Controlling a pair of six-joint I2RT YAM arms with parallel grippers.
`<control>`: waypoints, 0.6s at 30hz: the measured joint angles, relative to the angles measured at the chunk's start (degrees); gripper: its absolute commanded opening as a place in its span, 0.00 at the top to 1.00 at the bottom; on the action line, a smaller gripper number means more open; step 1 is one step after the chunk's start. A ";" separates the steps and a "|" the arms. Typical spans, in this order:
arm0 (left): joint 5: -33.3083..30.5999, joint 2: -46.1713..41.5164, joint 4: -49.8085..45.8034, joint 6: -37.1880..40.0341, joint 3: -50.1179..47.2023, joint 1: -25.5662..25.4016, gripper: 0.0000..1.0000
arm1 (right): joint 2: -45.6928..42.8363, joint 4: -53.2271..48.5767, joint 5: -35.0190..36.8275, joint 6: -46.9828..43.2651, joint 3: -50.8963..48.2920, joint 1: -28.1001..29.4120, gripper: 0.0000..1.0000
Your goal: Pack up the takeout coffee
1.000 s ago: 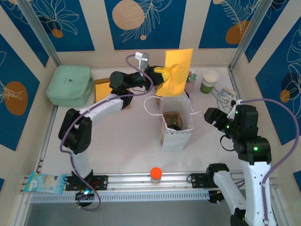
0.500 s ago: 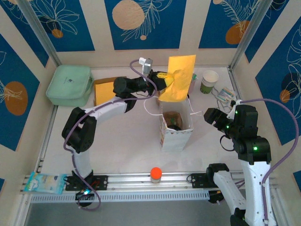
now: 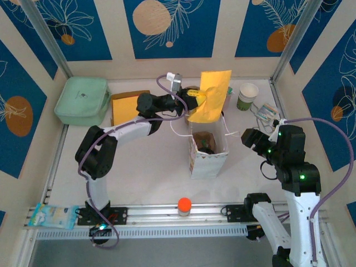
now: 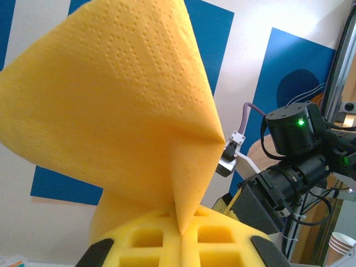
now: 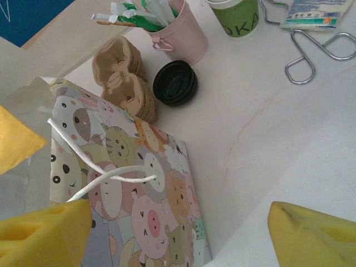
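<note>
We see the left gripper (image 3: 194,102) reached out over the back of the table (image 3: 150,167), its yellow foam fingers (image 4: 228,253) pressed together on a corner of a yellow napkin (image 3: 214,94). In the left wrist view the embossed sheet fans up from the pinch and covers much of the wall behind. The napkin's lower edge sits near the far rim of the paper bag (image 3: 208,156), which is printed with cartoon animals, has white cord handles and stands upright and open in the middle of the table. The takeout coffee is inside it, in its brown carrier. A small stack of black cup lids lies on the table just behind the bag, outside it; the right wrist view looks down on it. Just beside it is a pile of brown cardboard pieces (image 5: 125,78), and a little beyond it stands the pink cup (image 5: 181,30) of sticks. The lidless green cup (image 3: 248,95) stands farther right, near the back wall. The right gripper (image 3: 248,137) hovers to the right of the bag with its jaws wide apart and nothing in them — its two yellow pads (image 5: 44,236) sit at the lower corners of the right wrist view. A pale green container (image 3: 82,100) rests at the back left, well apart from the bag.
</note>
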 measured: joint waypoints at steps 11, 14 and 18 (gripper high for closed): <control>-0.22 1.16 -1.03 1.73 -0.63 -0.02 1.00 | 0.04 0.02 -0.02 0.02 0.00 0.00 0.17; -0.22 1.16 -1.53 2.86 -0.74 -0.13 1.00 | 0.04 0.04 -0.02 0.17 0.00 0.00 0.17; -0.87 1.16 -3.37 5.40 -1.33 -0.48 1.00 | 0.07 0.22 -0.02 0.22 0.00 0.00 0.17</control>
